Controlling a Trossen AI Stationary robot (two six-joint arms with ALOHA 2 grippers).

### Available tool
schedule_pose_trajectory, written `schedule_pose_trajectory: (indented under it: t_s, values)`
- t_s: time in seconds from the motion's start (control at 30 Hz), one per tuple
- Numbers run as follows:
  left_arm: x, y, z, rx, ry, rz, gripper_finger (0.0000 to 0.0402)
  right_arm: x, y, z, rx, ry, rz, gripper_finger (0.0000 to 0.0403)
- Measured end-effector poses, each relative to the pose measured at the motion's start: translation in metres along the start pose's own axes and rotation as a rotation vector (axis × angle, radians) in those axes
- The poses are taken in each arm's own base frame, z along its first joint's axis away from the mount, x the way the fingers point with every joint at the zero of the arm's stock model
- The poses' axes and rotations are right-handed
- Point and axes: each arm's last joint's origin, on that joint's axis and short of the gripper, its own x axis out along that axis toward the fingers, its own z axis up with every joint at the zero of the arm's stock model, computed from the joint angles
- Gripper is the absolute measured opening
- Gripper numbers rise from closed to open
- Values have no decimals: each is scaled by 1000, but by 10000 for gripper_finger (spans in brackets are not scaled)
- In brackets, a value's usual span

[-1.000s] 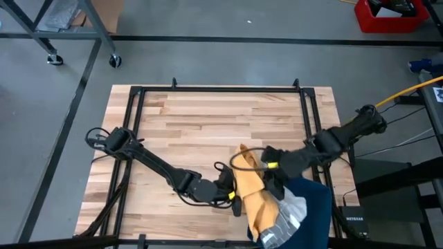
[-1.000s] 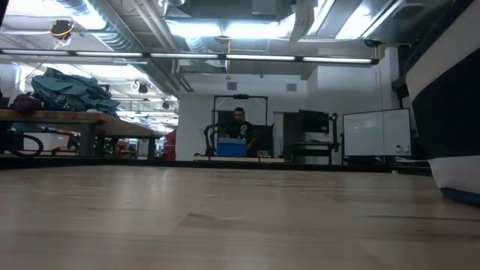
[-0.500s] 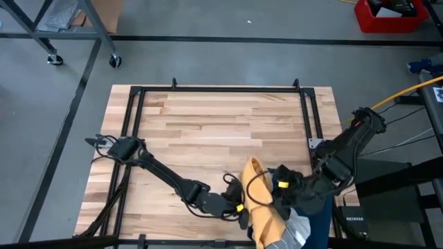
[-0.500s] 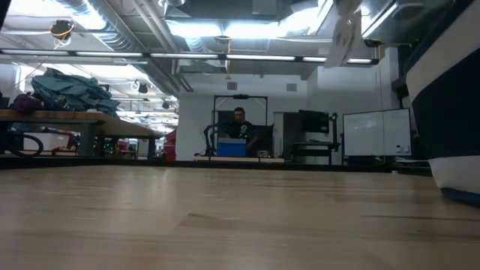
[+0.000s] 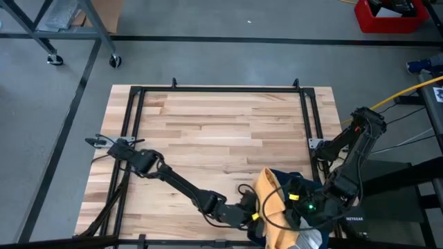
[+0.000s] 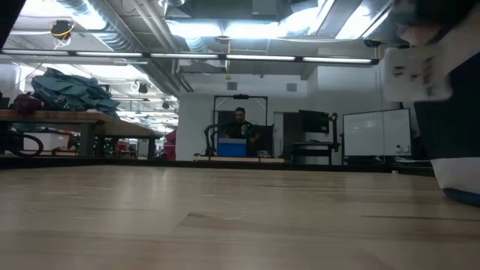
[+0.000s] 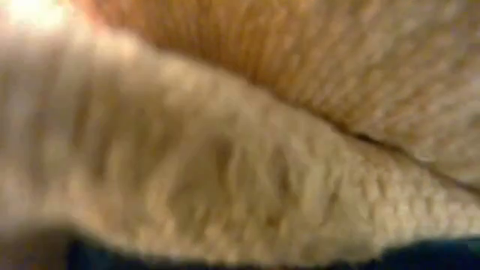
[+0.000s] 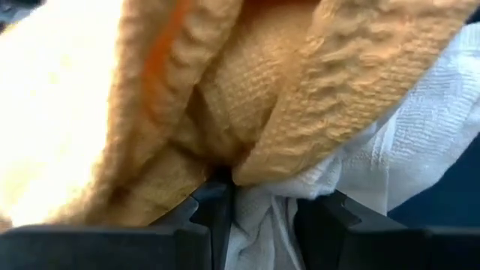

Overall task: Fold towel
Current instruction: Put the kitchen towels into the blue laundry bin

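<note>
An orange towel (image 5: 271, 200) is bunched at the table's near right, over a dark blue cloth bin (image 5: 304, 181). It fills the left wrist view (image 7: 262, 112) and most of the right wrist view (image 8: 247, 90). A white cloth (image 8: 390, 142) lies bunched with it and shows at the near edge (image 5: 308, 240). My left gripper (image 5: 250, 216) is at the towel's left edge; its fingers are hidden. My right gripper (image 8: 262, 199) comes in from the right (image 5: 289, 207), its fingers on either side of bunched cloth. A white tag (image 6: 416, 71) hangs in the low view. My left gripper is at the orange towel's left edge (image 5: 257, 211), coming nearly level from the table's left. The towel itself hides the fingers and the place of contact. My right gripper has a bunch of the white cloth (image 8: 262, 214) pinched between its two fingers (image 8: 214, 217). A fold of the orange towel (image 8: 225, 169) sits right at the fingertips. The fingers slant down from the right.
The wooden table (image 5: 208, 131) is bare at its far and left parts, inside a black rail frame (image 5: 138, 117). The dark blue bin rises at the right of the low view (image 6: 450, 112). A red box (image 5: 387, 14) stands on the floor; a person (image 6: 240, 124) sits far behind.
Both grippers have gone toward the table's near edge and to the right, carrying the orange towel along from just right of the middle of the table's near side to its near right corner. My right arm has swung around toward the near edge. The white tag has come down and rightward in the low view.
</note>
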Motion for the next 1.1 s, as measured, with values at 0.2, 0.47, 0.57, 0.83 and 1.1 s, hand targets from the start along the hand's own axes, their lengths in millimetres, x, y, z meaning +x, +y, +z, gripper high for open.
schedule_pose_trajectory:
  t_s: [0.2,0.47,0.57,0.83,1.1]
  values:
    - [14,9,-6,29,31,64,2,11,-23,-20,52,5,-71,122]
    - [16,15,6,28,49,145,7,30,-55,-33,67,25,-186,121]
    - [17,16,11,59,44,165,7,36,-65,-36,68,42,-210,121]
    - [14,19,51,184,60,300,8,36,-78,-28,-17,-78,-307,121]
    - [16,33,82,193,86,399,8,49,-91,-10,-28,-102,-404,121]
